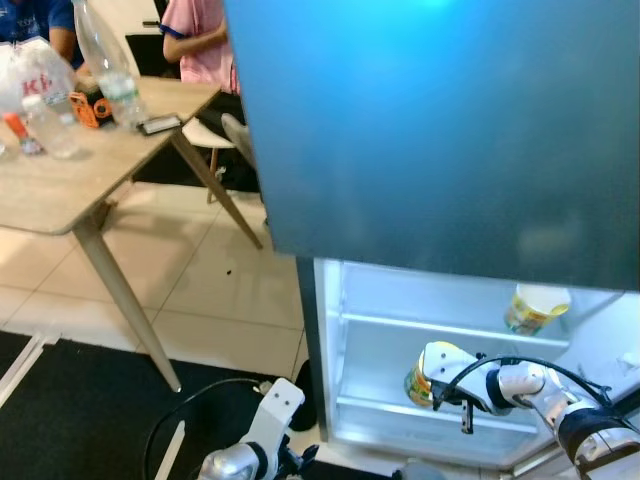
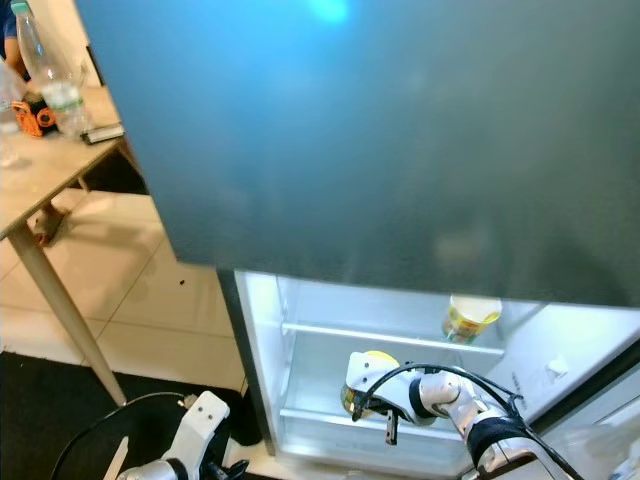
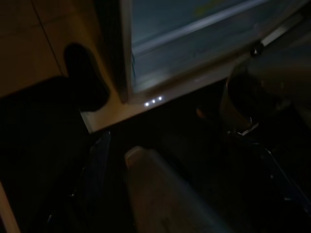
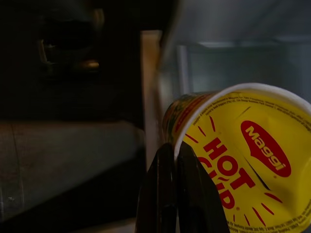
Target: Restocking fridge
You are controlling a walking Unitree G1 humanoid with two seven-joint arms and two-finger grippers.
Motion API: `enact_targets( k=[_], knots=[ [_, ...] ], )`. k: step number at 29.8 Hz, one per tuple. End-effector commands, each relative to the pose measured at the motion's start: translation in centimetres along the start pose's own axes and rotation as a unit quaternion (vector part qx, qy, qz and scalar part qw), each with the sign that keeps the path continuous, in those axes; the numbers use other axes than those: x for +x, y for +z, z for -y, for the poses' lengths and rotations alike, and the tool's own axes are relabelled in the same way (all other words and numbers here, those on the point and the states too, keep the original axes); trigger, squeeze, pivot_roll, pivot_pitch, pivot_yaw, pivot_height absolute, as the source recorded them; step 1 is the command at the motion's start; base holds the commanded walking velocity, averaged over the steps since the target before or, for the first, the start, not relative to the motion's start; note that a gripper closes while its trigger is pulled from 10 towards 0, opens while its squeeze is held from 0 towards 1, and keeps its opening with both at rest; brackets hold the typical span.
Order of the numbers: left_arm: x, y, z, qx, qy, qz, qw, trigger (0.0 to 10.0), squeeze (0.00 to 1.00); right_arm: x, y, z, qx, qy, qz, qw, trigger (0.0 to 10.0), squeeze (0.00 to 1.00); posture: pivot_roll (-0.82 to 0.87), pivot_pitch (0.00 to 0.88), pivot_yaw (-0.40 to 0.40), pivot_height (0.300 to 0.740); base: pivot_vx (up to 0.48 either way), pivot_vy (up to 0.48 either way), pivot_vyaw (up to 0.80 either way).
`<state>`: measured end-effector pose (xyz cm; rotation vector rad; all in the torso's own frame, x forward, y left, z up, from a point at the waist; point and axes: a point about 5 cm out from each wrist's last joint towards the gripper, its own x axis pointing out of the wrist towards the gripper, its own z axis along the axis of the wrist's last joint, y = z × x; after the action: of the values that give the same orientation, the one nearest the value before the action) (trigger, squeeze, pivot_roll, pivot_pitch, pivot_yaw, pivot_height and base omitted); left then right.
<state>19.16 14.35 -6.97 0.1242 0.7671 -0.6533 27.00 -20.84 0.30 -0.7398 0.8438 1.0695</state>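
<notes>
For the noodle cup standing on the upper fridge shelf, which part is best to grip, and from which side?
Grip the noodle cup around its side wall, below the lid rim, coming level from the open front of the fridge. It stands upright near the shelf edge, and its wall tapers downward, so the wider rim should stop slipping.

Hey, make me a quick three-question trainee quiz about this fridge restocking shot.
1. True or false: a noodle cup already stands on the upper fridge shelf.
2. Which gripper holds the Maggi Hot Cup: A left, B right?
3. Fill in: the Hot Cup's lid is mainly ____.

Key: 1 true. 2 B, the right gripper, inside the open fridge; the left gripper hangs low by the floor. 3 yellow.
</notes>
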Motion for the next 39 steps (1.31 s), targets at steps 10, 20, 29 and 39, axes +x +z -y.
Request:
enact_targets(
  k=[10, 20, 29, 39],
  knots=[
    [0.2, 1.2, -0.4, 0.024, 0.005, 0.017, 1.000, 10.0, 0.00, -2.4, 2.1, 1.5, -0.042, 0.030, 0.038, 0.998, 10.0, 0.00, -0.06, 0.000, 0.018, 0.565, 0.000, 0.000, 0.00],
    [0.5, 1.9, -0.4, 0.036, 0.003, 0.028, 0.999, 10.0, 0.00, -7.5, 6.3, 3.2, -0.113, 0.025, 0.111, 0.987, 10.0, 0.00, -0.06, 0.000, 0.018, 0.525, 0.000, 0.000, 0.00],
    [0.6, 2.3, -0.3, 0.044, 0.000, 0.035, 0.998, 10.0, 0.00, -11.6, 7.9, 3.9, -0.153, 0.002, 0.118, 0.981, 10.0, 0.00, -0.06, 0.000, 0.015, 0.490, 0.000, 0.000, 0.00],
    [1.2, 3.7, 0.7, 0.091, -0.035, 0.062, 0.993, 10.0, 0.00, -14.9, 8.7, 5.3, -0.174, -0.064, 0.092, 0.978, 10.0, 0.00, -0.06, 0.000, 0.013, 0.440, 0.000, 0.000, 0.00]
  ],
)
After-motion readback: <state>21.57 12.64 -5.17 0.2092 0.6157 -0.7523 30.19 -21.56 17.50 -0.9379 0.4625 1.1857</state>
